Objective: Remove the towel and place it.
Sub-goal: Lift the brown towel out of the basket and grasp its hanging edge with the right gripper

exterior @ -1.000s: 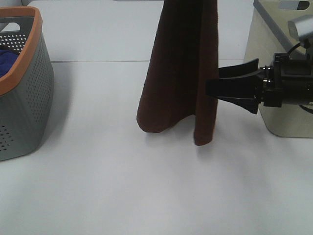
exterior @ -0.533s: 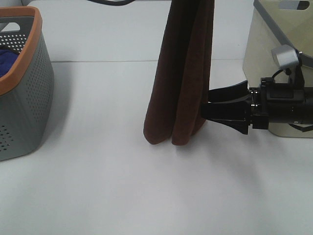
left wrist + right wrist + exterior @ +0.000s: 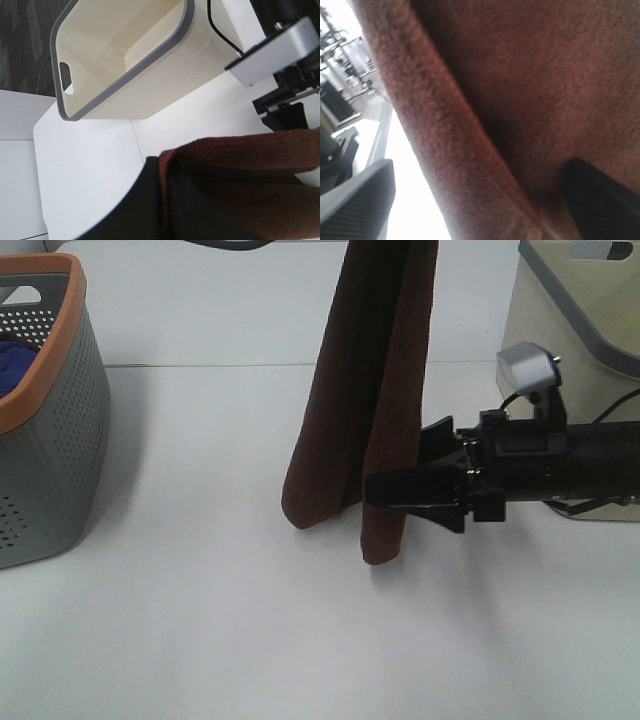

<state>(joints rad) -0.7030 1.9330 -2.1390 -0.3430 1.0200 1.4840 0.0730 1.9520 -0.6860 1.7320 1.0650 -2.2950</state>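
The towel (image 3: 370,390) hung near the cream basket (image 3: 570,360), pinched up high, I think, by the left gripper (image 3: 167,200). The right gripper (image 3: 398,462) had its fingers apart around the towel's fold, ready to grab.

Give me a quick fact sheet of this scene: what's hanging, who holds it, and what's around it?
Hanging item: dark brown towel, in long folds over the white table
Left gripper: pinches the towel's top
Right gripper: open, jaws either side of a lower fold
Left side: grey basket with orange rim, blue cloth inside
Right side: cream basket with grey rim
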